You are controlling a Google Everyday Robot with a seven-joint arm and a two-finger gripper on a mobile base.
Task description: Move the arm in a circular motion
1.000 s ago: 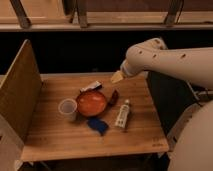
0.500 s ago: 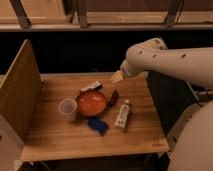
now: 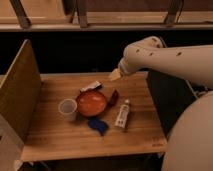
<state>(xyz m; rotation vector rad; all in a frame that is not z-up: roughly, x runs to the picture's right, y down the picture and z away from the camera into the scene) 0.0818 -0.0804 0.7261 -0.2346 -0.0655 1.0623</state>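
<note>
Clearly the huge, smooth cream-white robot arm of thick rounded segments (image 3: 165, 56) reaches in from the right, above the far right part of the pale wooden slatted bench (image 3: 50, 136). It ends in a small pale-yellow wedge-shaped end effector (image 3: 115, 75), which hangs in the air near the bench's back edge and touches nothing; whether it is apart or together I cannot tell. From that free-hanging pose I judge the circling to be under way, though one pose does not show how far round the loop it is. The next move calls for a smooth curved sweep, kept high enough to pass over the things beneath. Nearest below lie a flat white-and-dark packet (image 3: 90, 86) and a small dark-red object (image 3: 114, 96). Further out are a round orange bowl (image 3: 91, 103), a white tube with a dark cap (image 3: 122, 115), a translucent plastic cup (image 3: 67, 109) and a crumpled blue piece (image 3: 98, 125), with an upright wooden side panel (image 3: 17, 95) at the left. The tube bears dark markings, but no brand or writing can be read
</note>
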